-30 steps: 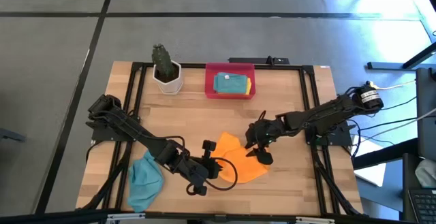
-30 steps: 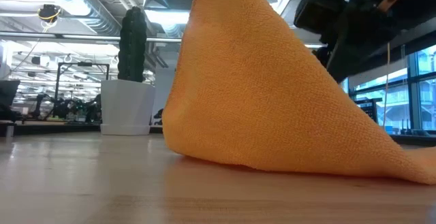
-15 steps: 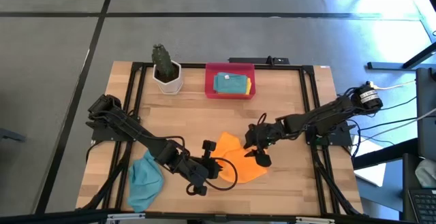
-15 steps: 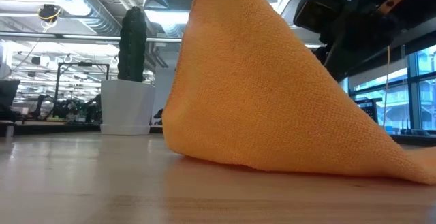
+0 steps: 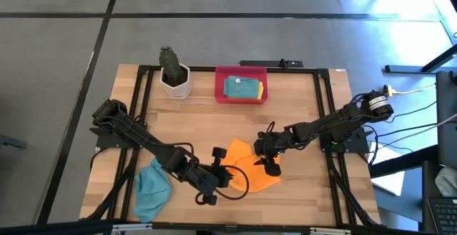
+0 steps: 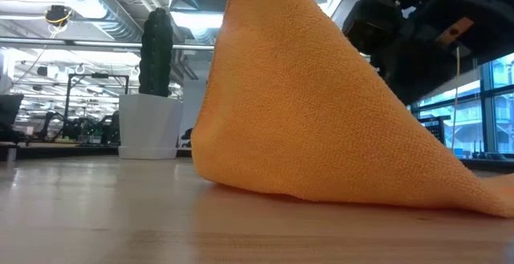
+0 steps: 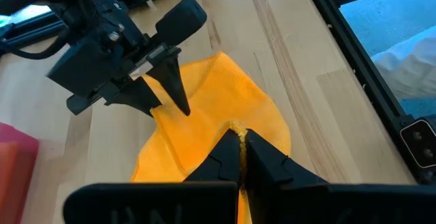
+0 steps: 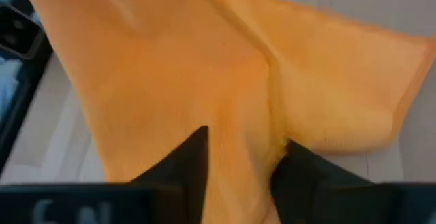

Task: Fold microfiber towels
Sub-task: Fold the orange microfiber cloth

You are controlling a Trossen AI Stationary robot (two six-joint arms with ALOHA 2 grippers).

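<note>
An orange towel (image 5: 246, 167) lies near the table's front middle, one part drawn up into a peak (image 6: 265, 7) and its lower edge (image 6: 337, 196) on the table. My left gripper (image 5: 223, 165) is shut on the towel at its left side. My right gripper (image 5: 270, 165) is open, pointing down over the towel's right part, its fingers (image 8: 197, 152) on either side of a raised crease (image 8: 262, 94). A teal-blue towel (image 5: 151, 187) lies crumpled at the front left. Folded teal and yellow towels (image 5: 243, 88) rest in the red tray (image 5: 221, 85). My left gripper pinches a raised fold of the orange towel (image 7: 235, 125) between its two shut fingers, coming from the table's left side. The cloth rises to the fingers in a taut peak while the rest lies on the table. My right gripper's fingertips (image 7: 182, 108) stand at the towel; touching or not, I cannot tell.
A potted cactus in a white pot (image 5: 173, 71) stands at the far left, next to the red tray at the far middle. Black frame rails (image 5: 325, 113) run along the table's sides. Bare wood (image 5: 207, 124) lies between the tray and the orange towel.
My right gripper has moved a little toward the table's left edge and down, closer over the orange towel. My left gripper and the towel's peak have stayed where they were.
</note>
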